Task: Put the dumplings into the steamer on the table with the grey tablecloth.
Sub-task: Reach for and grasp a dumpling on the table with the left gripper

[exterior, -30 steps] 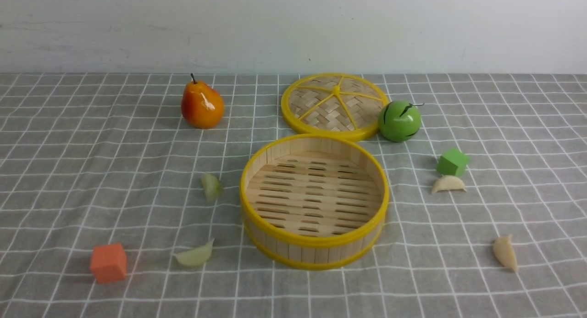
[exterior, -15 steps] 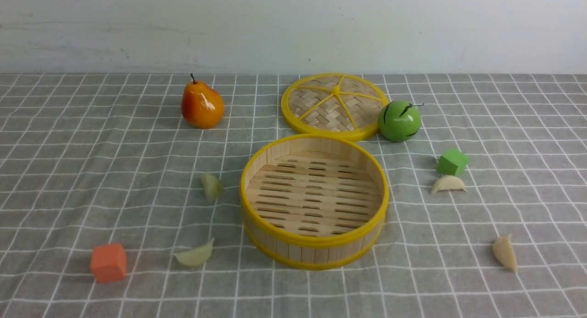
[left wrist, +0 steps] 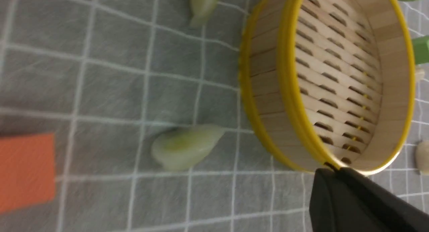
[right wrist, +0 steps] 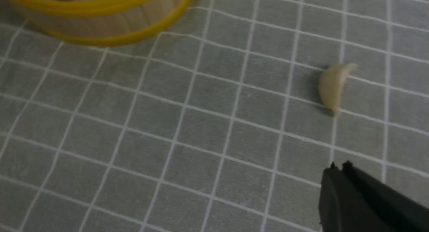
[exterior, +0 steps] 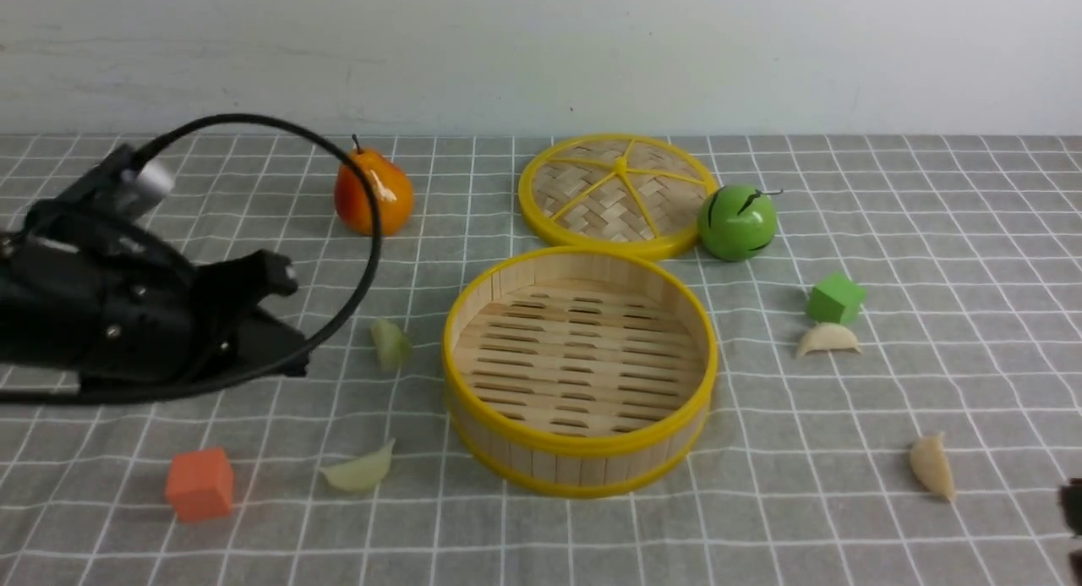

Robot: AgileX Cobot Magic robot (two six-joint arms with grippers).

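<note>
1. Bench (exterior: pixel 930 231), covered by grey tablecloth (exterior: pixel 761 527) with a white grid; it runs out of frame on the left, right and near sides in the front view, with a wall at the far edge

2. Left arm (exterior: pixel 93 307), black, low over the cloth's left side; cable loop (exterior: pixel 254 121) crosses the pear in the front view. The left wrist view shows the left end effector (left wrist: pixel 332 171): fingers pressed together, nothing between them, tip over the steamer's near rim in that view

3. Steamer (exterior: pixel 579 463), centre of the bench, upright; all dumplings lie outside it

4. Lid (exterior: pixel 613 193), flat, just behind the steamer

5. Pear (exterior: pixel 385 197), far left of the lid. Striped green ball (exterior: pixel 737 222), against the lid's right edge

6. Right end effector (right wrist: pixel 339 166): a dark sliver at the front view's right edge; its wrist view shows the tips closed together and empty, near one cream dumpling, with open cloth between that and the steamer

7. Orange cube (exterior: pixel 199 483), near left. Green cube (exterior: pixel 834 298), right

8. Dumplings: greenish pair (exterior: pixel 390 343) and (exterior: pixel 359 472), left of the steamer; cream pair (exterior: pixel 827 339), just in front of the green cube, and (exterior: pixel 931 465), near right
</note>
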